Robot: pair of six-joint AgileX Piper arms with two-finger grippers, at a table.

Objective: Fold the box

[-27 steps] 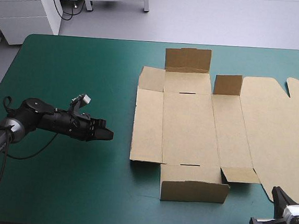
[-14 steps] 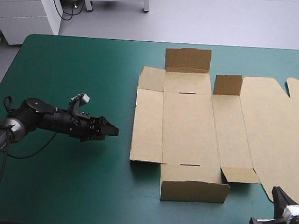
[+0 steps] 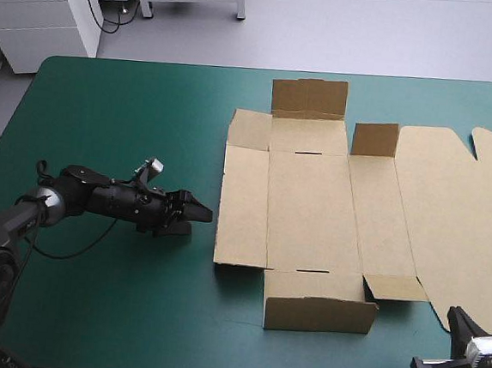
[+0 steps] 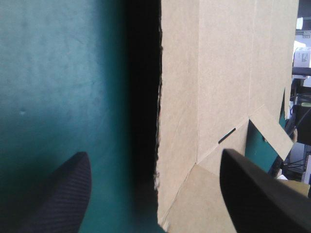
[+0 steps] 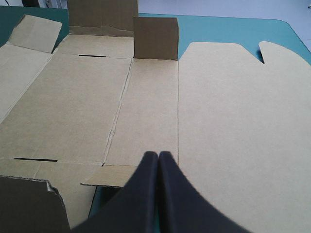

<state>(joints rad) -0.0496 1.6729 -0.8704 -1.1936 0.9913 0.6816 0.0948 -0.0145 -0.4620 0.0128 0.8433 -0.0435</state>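
The brown box [image 3: 330, 213] lies as a cut sheet on the teal-green cover, its far and near end flaps raised, the lid flat to the right. My left gripper [image 3: 198, 215] is low over the table just left of the box's left edge, fingers open. In the left wrist view the black fingers [image 4: 63, 194] stand wide apart, the box's left edge [image 4: 180, 111] straight ahead between them. My right gripper [image 5: 158, 162] is shut, its tip at the near edge of the box [image 5: 146, 97]; in the high view only part of it shows at the bottom right corner [image 3: 459, 362].
The teal-green table [image 3: 131, 114] runs bare to the left and behind the left arm. A white cabinet [image 3: 36, 19] stands beyond the far left corner.
My left gripper has moved right toward the box's left edge and its fingers have opened. The right gripper and the box have not moved.
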